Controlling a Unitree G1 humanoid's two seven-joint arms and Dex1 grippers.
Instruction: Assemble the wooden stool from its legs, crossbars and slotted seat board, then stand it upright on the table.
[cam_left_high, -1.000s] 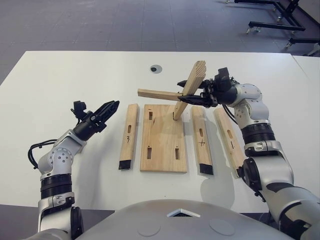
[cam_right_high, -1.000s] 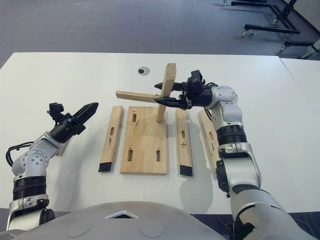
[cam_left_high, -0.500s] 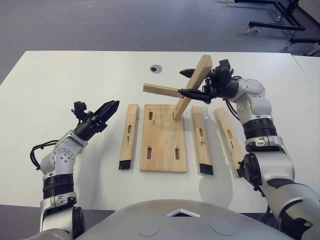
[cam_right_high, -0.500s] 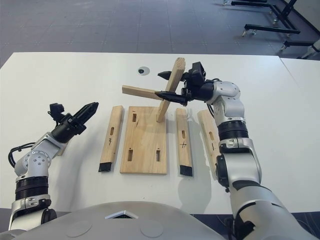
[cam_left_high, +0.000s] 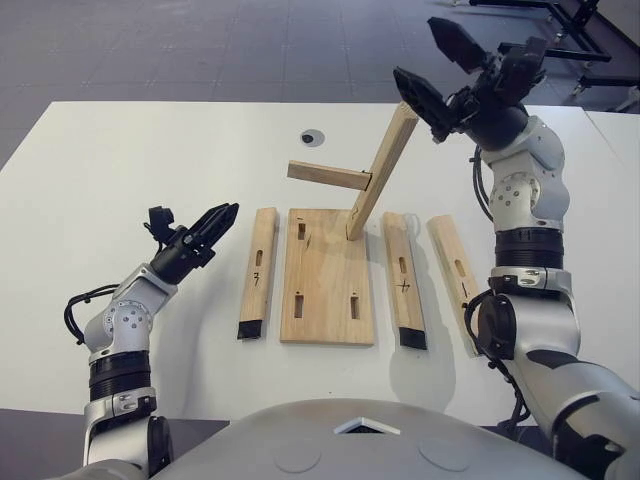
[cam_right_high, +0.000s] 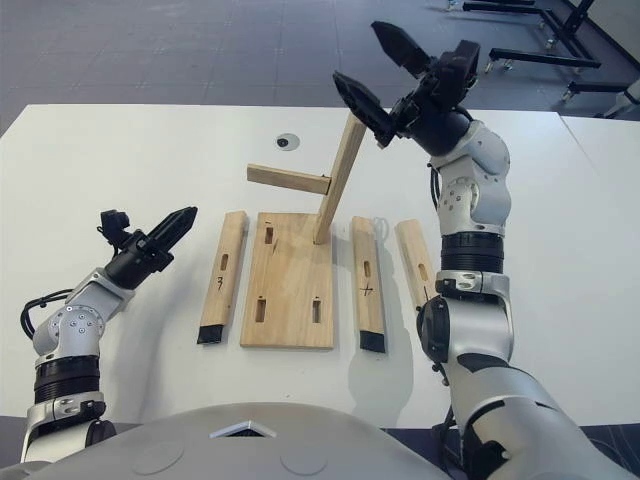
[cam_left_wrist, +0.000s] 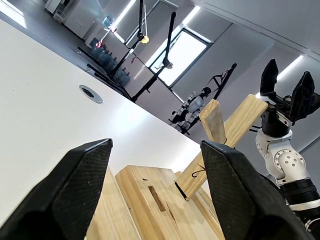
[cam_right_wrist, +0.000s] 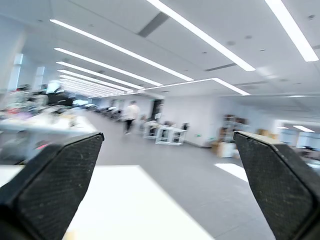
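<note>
Near worktop centre, expect toppling of tilted leg and crossbar, possibly loose in board slot, unheld. Note right gripper wide open, empty, raised clear of leg; left gripper open, empty, toward left edge.

The tilted leg and its crossbar (jutting left) stand over the seat board's far end; wide tabletop stretches leftward.

The right gripper has let go of the leg and risen clear, its fingers now spread wide above the leg's top end; the leg, with its crossbar, leans unheld in the seat board; the crossbar sits slightly higher.
</note>
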